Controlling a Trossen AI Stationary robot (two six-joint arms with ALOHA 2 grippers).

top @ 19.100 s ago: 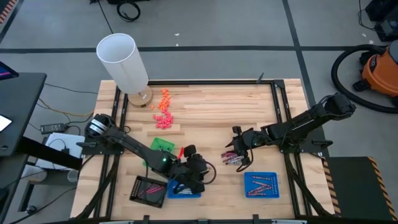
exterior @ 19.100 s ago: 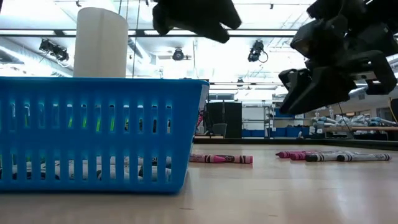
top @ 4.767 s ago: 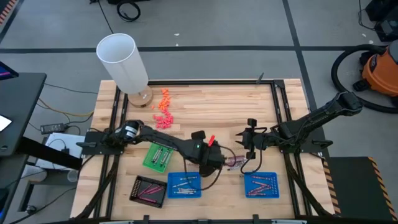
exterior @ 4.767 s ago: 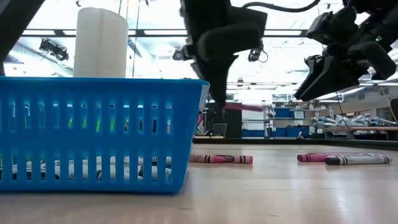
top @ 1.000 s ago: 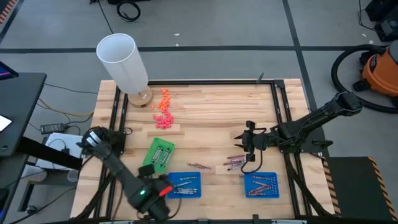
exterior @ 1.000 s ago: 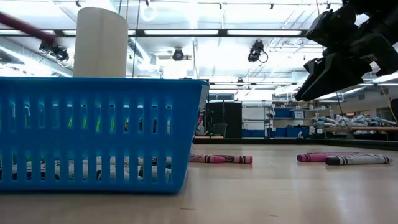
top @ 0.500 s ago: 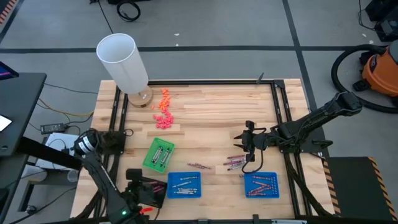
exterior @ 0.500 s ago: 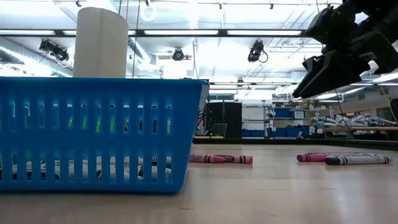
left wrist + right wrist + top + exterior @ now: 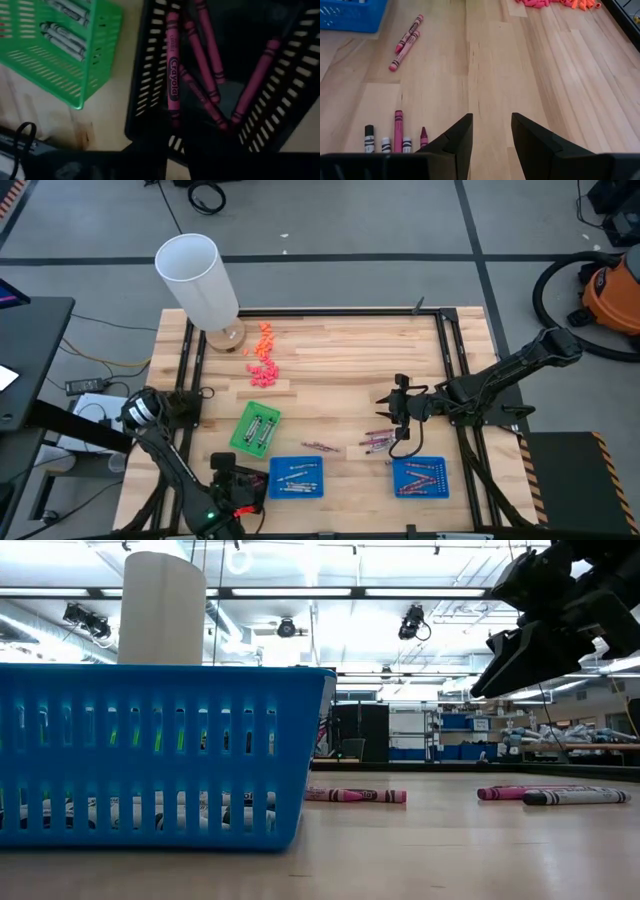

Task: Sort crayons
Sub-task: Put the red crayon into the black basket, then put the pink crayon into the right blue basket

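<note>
Grey tiled floor [image 9: 400,220] around wooden table [image 9: 340,350]; orange shop vacuum [image 9: 610,290] at right; ceiling strip lights [image 9: 430,592]; distant shelving [image 9: 410,735].

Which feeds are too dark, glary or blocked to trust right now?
Left wrist view: dim and soft over the black tray, though its pink crayons still read. Low view: the blue basket fills the near left and bright ceiling lights silhouette the right gripper. High view and right wrist view: evenly lit, loose crayons sharp.
</note>
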